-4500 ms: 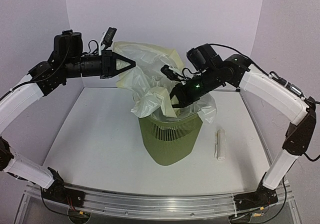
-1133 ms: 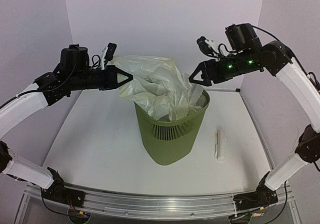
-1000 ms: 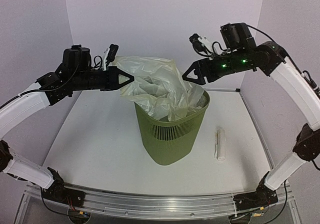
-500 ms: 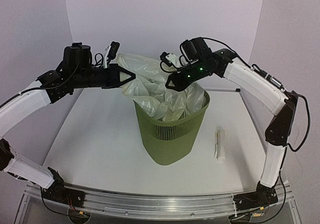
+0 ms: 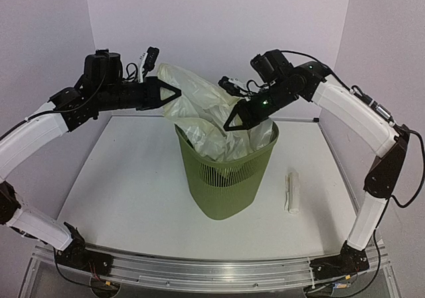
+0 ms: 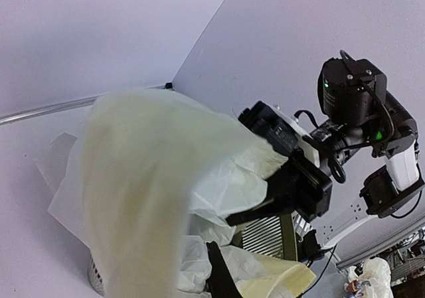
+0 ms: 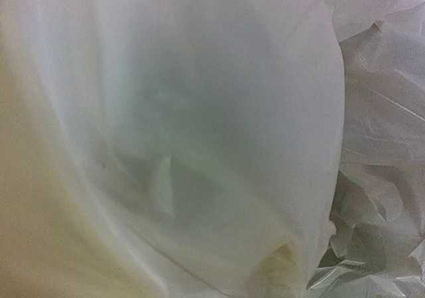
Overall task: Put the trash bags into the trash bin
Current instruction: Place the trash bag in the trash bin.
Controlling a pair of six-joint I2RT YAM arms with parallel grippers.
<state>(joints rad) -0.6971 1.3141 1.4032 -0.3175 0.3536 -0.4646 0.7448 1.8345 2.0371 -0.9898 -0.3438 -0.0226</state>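
Lilac walls back a white tabletop, where the trash bin stands with the trash bag bunched in its mouth and rising to the left. The left end effector is clamped on the bag's raised edge. The right end effector, closed, presses into film above the bin. From the left wrist, film drapes across the frame, with bin slats behind it. From the right wrist only film shows, and its fingers are hidden.

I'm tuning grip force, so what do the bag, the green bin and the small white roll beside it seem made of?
Trash bag: thin plastic film, pale yellowish, translucent and glossy; it crinkles and shows light through. Trash bin: olive-green moulded plastic, probably rigid, matte, with fine slatted sides. White roll: perhaps rolled film or paper; too small to tell.
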